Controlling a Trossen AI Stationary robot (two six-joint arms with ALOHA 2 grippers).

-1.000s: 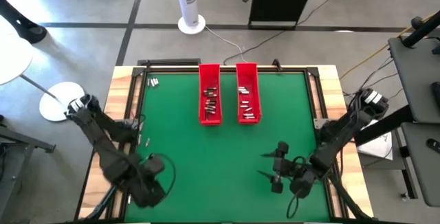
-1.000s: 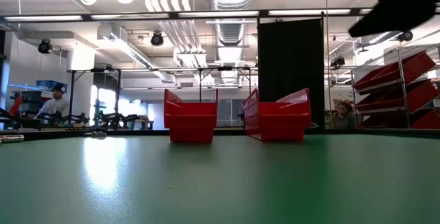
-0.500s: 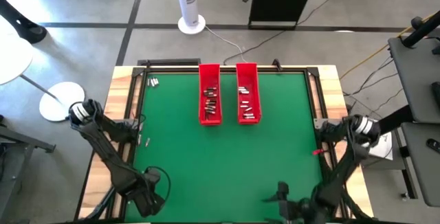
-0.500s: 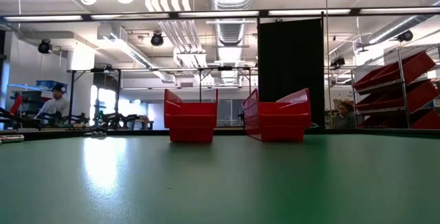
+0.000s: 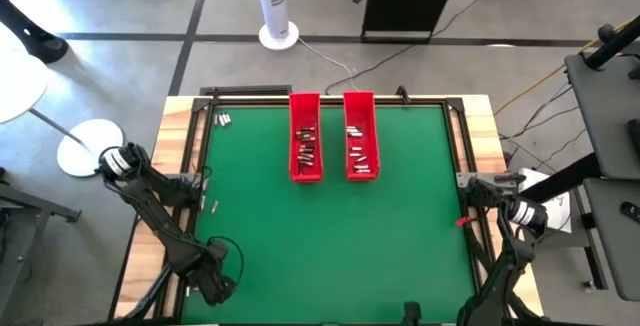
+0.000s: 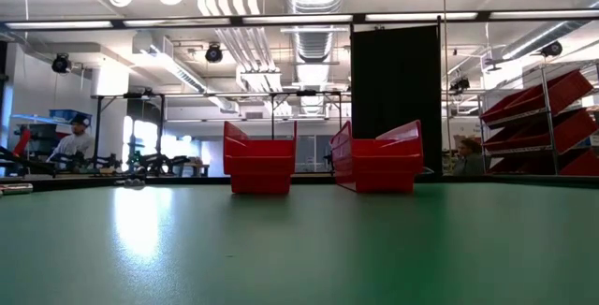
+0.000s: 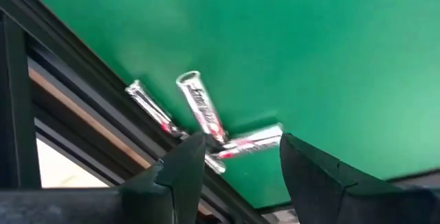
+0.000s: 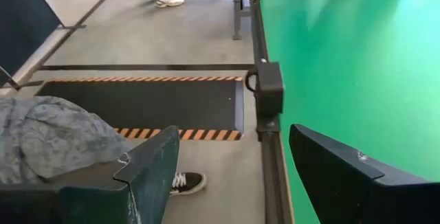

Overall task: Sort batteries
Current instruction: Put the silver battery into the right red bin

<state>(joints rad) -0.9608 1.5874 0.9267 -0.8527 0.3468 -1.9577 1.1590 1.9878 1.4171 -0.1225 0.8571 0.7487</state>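
Left gripper (image 7: 234, 159) at the near-left table corner, fingers spread and empty, hovering over four loose batteries (image 7: 199, 110) against the dark edge rail (image 7: 82, 97). Right gripper (image 8: 234, 165) off the near-right edge, fingers spread, holding nothing, floor below. Farther back, more batteries in two red trays (image 5: 305, 136); a few loose at far left.

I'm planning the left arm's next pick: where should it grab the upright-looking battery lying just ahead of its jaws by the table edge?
Probably grip that battery mid-length, across its round body, from above on the green mat side. Its lower end touches or overlaps another battery, and a third lies along the dark edge rail, so both ends look crowded. The left gripper already stands open.
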